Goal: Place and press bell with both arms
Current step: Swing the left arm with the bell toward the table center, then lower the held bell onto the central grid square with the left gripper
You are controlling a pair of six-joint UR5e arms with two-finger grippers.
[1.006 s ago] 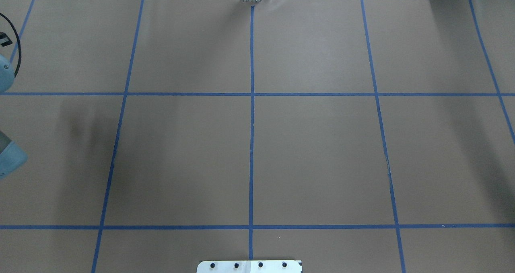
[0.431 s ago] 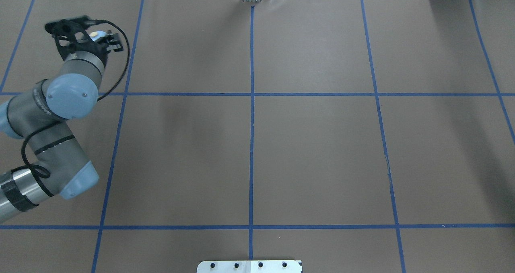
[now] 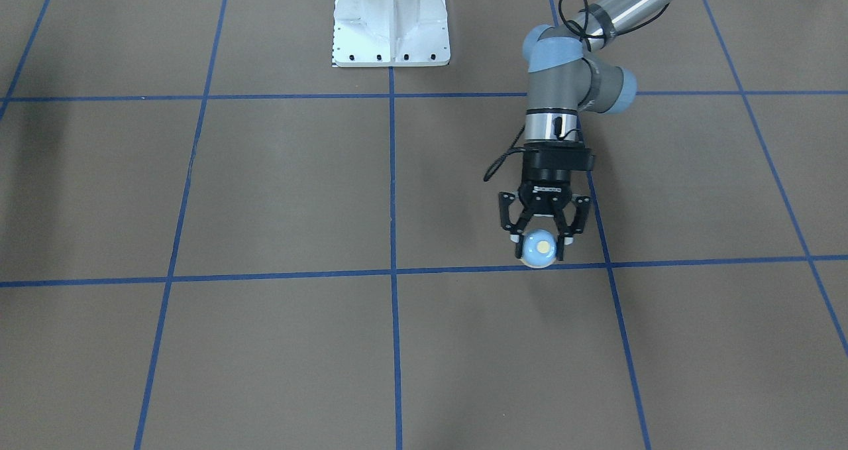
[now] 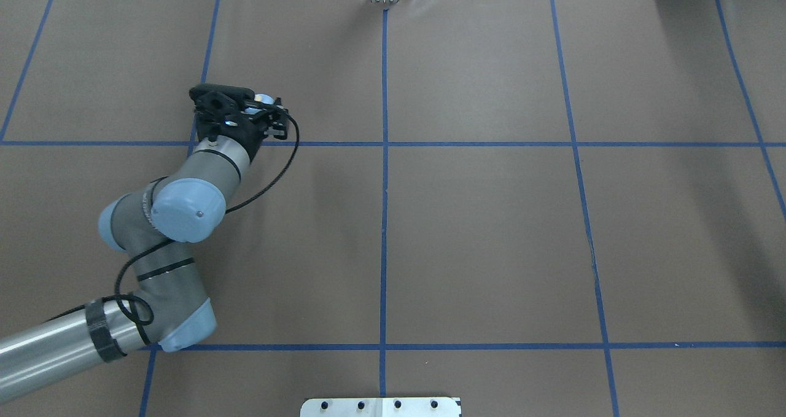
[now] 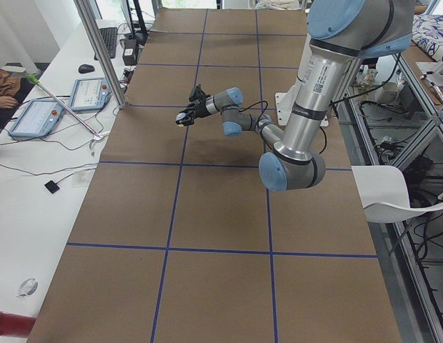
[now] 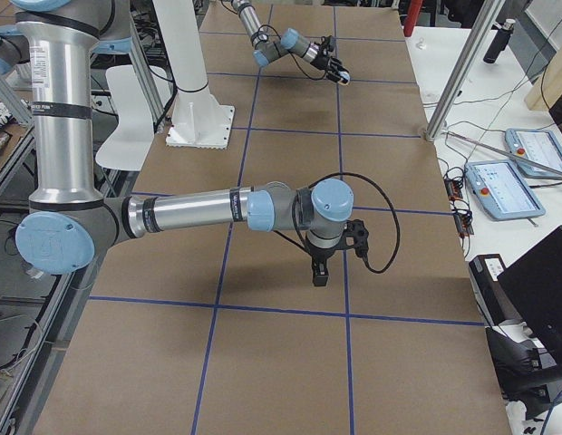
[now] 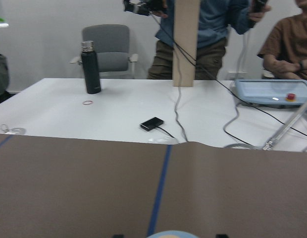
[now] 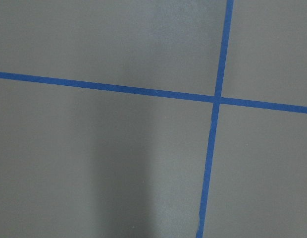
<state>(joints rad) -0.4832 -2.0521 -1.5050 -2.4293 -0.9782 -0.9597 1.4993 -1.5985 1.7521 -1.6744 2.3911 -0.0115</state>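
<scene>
My left gripper point(image 3: 539, 244) is shut on the bell point(image 3: 538, 249), a light-blue dome with a cream button facing up. The fingers grip it from the sides, well above the table. The overhead view shows the left gripper point(image 4: 258, 105) in the table's left half with a bit of the bell point(image 4: 264, 99) past it. The bell's top point(image 7: 166, 234) peeks in at the bottom edge of the left wrist view. My right gripper point(image 6: 319, 272) shows in the exterior right view, pointing down over the table. It is open.
The brown table cover carries a blue tape grid point(image 4: 384, 220). The white pedestal point(image 3: 391, 26) stands at the robot's edge. Beyond the far edge is a white desk with a black bottle point(image 7: 90, 69), cables, control tablets point(image 5: 39, 118) and seated people.
My left arm has swung in from the table's left edge, carrying the bell to the right and nearer to the robot's side.
</scene>
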